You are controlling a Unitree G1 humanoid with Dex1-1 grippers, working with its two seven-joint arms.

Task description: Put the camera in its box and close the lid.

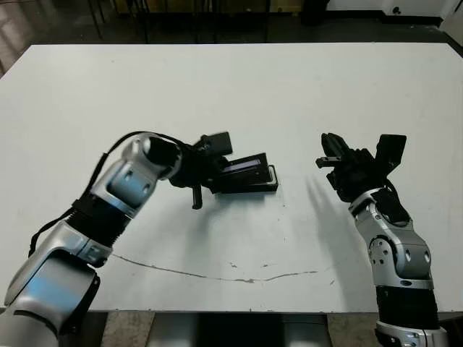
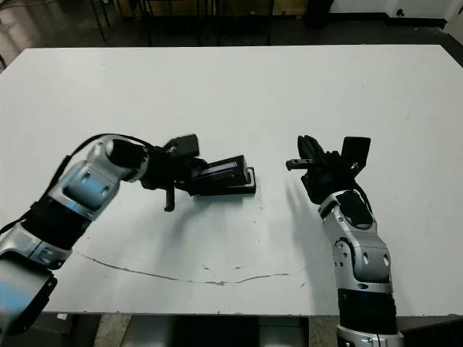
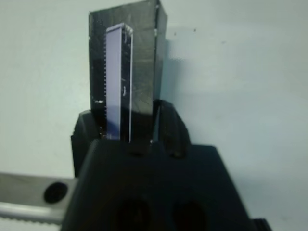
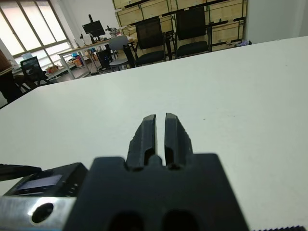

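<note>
Head views: the white counter (image 1: 239,87) carries the box (image 1: 249,184) near its middle, the lid (image 1: 242,168) tilted over it with its pale stripe showing; the left pincer (image 1: 217,173) is at the lid's left end; the right pincer (image 1: 331,159) hovers well apart to the right, holding nothing; the camera cannot be made out.

Left wrist view: the left pincer's fingers (image 3: 166,127) stand on either side of the lid (image 3: 127,72), clamped on its near end; counter beneath.

Right wrist view: the right pincer (image 4: 160,132) has fingers nearly together, empty; chairs (image 4: 192,31) stand beyond the counter.
</note>
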